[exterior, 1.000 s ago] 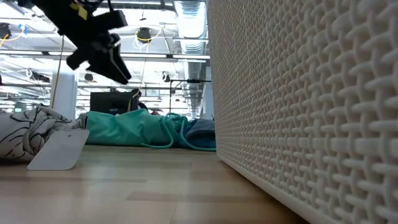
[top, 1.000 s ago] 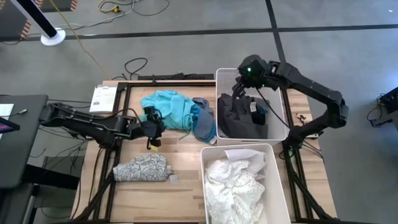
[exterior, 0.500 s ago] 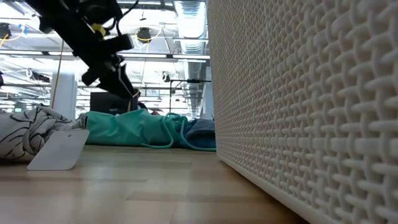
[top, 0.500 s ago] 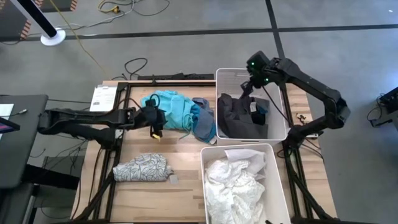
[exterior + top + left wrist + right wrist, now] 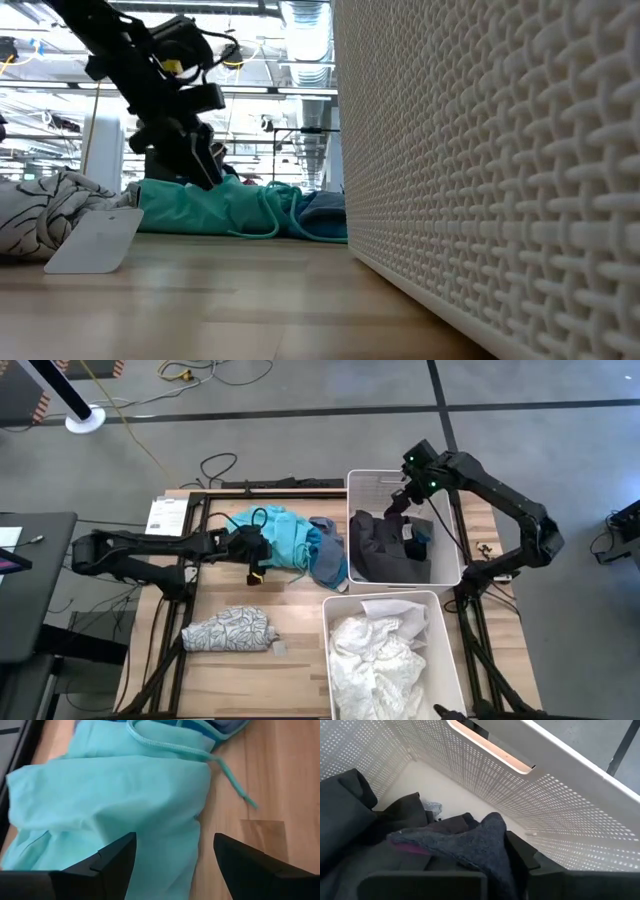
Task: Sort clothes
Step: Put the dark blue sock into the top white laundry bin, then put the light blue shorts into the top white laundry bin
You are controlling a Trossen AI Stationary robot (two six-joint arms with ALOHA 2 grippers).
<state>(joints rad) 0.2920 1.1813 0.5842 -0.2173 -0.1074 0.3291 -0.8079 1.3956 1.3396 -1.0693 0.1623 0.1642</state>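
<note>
A teal garment (image 5: 282, 532) lies bunched on the wooden table beside a grey-blue one (image 5: 327, 560). My left gripper (image 5: 172, 865) stands open right over the teal cloth's left part (image 5: 205, 178), slanting down. A leaf-print garment (image 5: 228, 630) lies nearer the front. Dark clothes (image 5: 385, 550) fill the far white bin (image 5: 352, 510), and white clothes (image 5: 385, 655) fill the near bin (image 5: 327, 650). My right gripper (image 5: 397, 505) hangs inside the far bin, shut on a dark grey garment (image 5: 470, 840). My left gripper's open fingers (image 5: 117, 862) straddle the teal garment's left part (image 5: 165, 835) from above at a slant; whether they touch the cloth I cannot tell. My right gripper has an end of the dark grey garment (image 5: 502, 862) between its two fingers, coming steeply from above. The rest lies draped on the dark pile in the bin.
The near bin's perforated wall (image 5: 500, 180) fills the right of the low view. A white tag (image 5: 95, 240) leans at the leaf-print garment. A teal drawstring (image 5: 230, 780) trails onto bare wood. Open tabletop lies between the teal and leaf-print garments.
My left gripper has gone down over the teal garment's left part. My right gripper has shifted a little toward the table's right edge and lower into the far bin.
</note>
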